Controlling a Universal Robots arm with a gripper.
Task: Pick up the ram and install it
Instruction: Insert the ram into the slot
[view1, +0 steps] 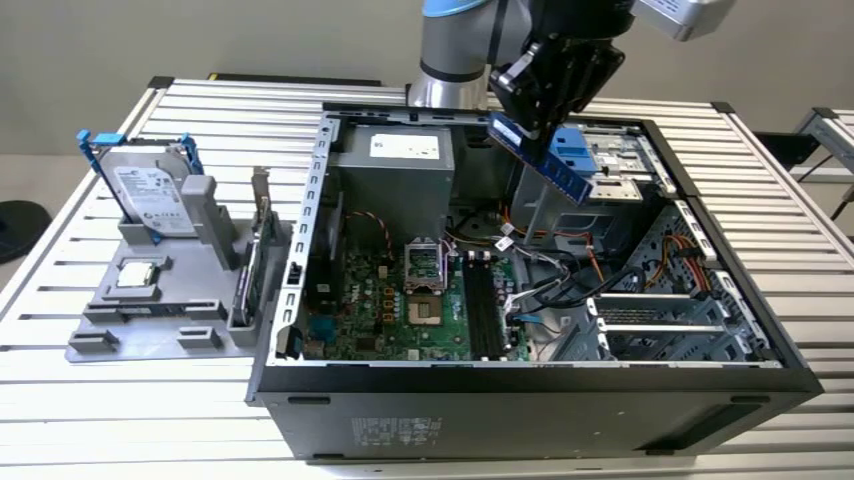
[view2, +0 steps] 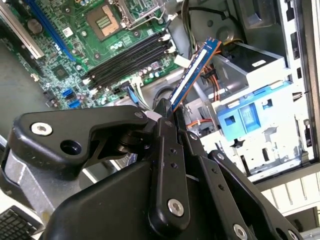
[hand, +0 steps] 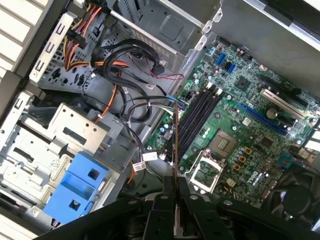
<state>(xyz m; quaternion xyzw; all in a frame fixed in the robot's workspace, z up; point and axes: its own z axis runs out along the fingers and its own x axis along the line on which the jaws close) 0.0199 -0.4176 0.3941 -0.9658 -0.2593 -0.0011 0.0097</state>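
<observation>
The ram (view1: 554, 168) is a long blue-green stick with dark chips, held tilted in the air above the back of the open computer case (view1: 534, 400). My black gripper (view1: 523, 118) is shut on the stick's middle. In the second wrist view the ram (view2: 195, 72) sticks out from between the fingers, with the gripper (view2: 167, 112) closed around its middle. The first wrist view shows the ram (hand: 176, 145) edge-on, rising from the gripper (hand: 175, 202). The black memory slots (view1: 483, 310) (view2: 127, 60) (hand: 197, 117) on the green motherboard lie below and apart from the stick.
A grey fixture (view1: 147, 300) at the exterior view's left holds a silver hard drive in a blue frame (view1: 147, 190) and an expansion card (view1: 260, 250). Inside the case are a blue drive bracket (hand: 75, 192), loose cables (hand: 130, 90) and a processor socket (view1: 424, 262).
</observation>
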